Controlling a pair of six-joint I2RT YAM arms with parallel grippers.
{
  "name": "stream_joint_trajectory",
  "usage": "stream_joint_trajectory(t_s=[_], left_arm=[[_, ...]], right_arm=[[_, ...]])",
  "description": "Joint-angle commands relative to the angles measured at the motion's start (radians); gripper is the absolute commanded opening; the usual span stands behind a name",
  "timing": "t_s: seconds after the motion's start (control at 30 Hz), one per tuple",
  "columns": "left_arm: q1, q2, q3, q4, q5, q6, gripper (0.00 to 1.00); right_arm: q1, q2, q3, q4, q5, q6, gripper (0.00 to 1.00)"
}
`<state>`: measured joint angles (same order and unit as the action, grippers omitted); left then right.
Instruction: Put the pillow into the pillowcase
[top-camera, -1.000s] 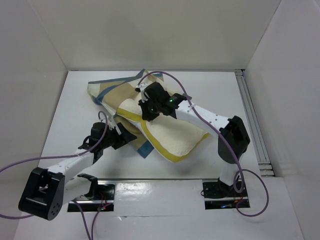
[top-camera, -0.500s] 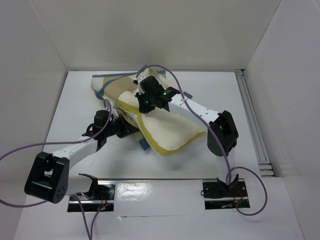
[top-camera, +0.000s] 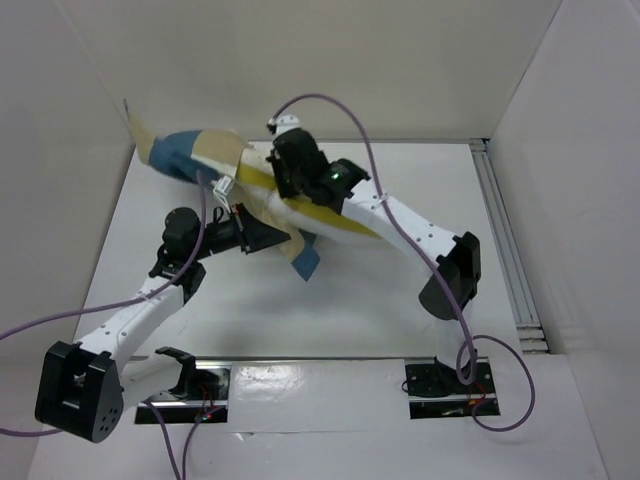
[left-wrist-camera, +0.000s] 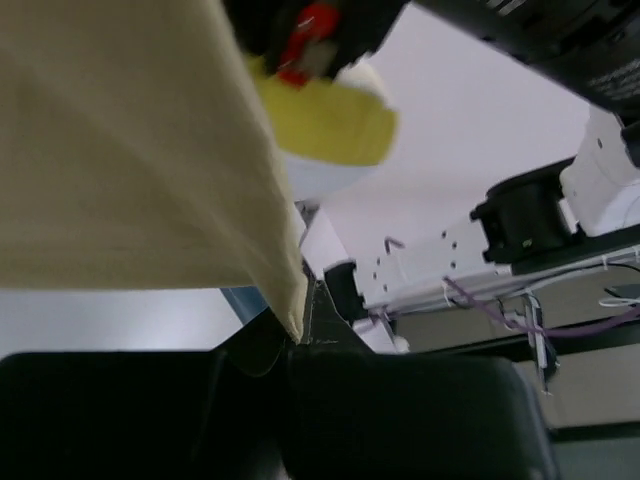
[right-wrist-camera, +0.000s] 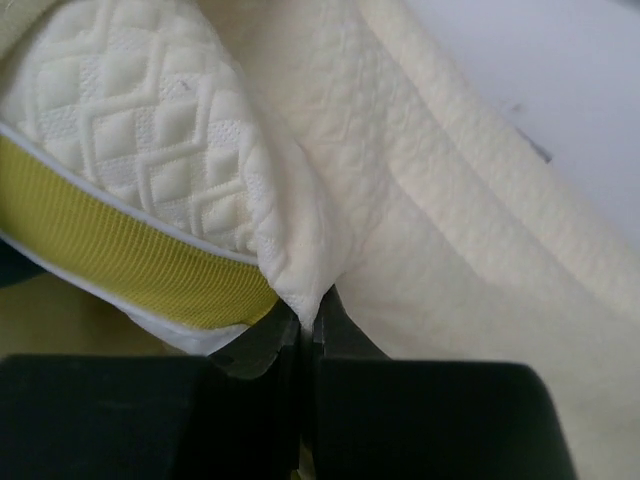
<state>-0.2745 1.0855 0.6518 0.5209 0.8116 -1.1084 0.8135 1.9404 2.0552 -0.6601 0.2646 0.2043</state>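
Left tool (left-wrist-camera: 298, 338) is pinched tight on a corner of the pillowcase (left-wrist-camera: 120, 150). Tan cloth fills the upper left and narrows to the tips, with a sliver of blue just beside them. The pillow (left-wrist-camera: 325, 125) shows its yellow edge above, blurred, under a dark part with a red spot. Behind: white counter (left-wrist-camera: 470, 120), right arm (left-wrist-camera: 530, 215) with white link and black joint, purple cable (left-wrist-camera: 490, 305).

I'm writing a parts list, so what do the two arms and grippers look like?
The left arm and right arm have white links, black joint housings. A purple cable trails along each. A green light glows at the right wrist. Both the left gripper and right gripper are black.
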Motion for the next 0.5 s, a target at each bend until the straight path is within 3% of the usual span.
stream_joint_trajectory(t_s=[0.0,0.07,0.27,0.3,0.33,0.37,0.47], left_arm=[[-0.012,-0.059,-0.147,0.201,0.184,-0.117,0.00],[-0.012,-0.163,-0.217,0.149,0.193,-0.088,0.00],[-0.012,-0.432,-0.160,-0.569,0.031,0.244,0.00],[-0.012,-0.443,-0.127,-0.657,-0.007,0.277,0.05],[-0.012,-0.452,-0.098,-0.785,-0.069,0.304,0.13],[-0.003,-0.452,-0.068,-0.836,-0.095,0.344,0.38],[0.009,-0.464,0.067,-0.990,-0.198,0.404,0.76]], right_arm=[[0.036,0.139,-0.217,0.158,-0.024,0.093,0.00],[0.027,0.176,-0.253,0.215,-0.076,0.142,0.00],[0.018,0.177,-0.253,0.269,-0.151,0.164,0.00],[0.018,0.163,-0.253,0.269,-0.151,0.164,0.00],[0.018,0.141,-0.253,0.269,-0.151,0.164,0.00],[0.018,0.131,-0.269,0.278,-0.151,0.164,0.00],[0.029,0.059,-0.363,0.290,-0.124,0.197,0.00]])
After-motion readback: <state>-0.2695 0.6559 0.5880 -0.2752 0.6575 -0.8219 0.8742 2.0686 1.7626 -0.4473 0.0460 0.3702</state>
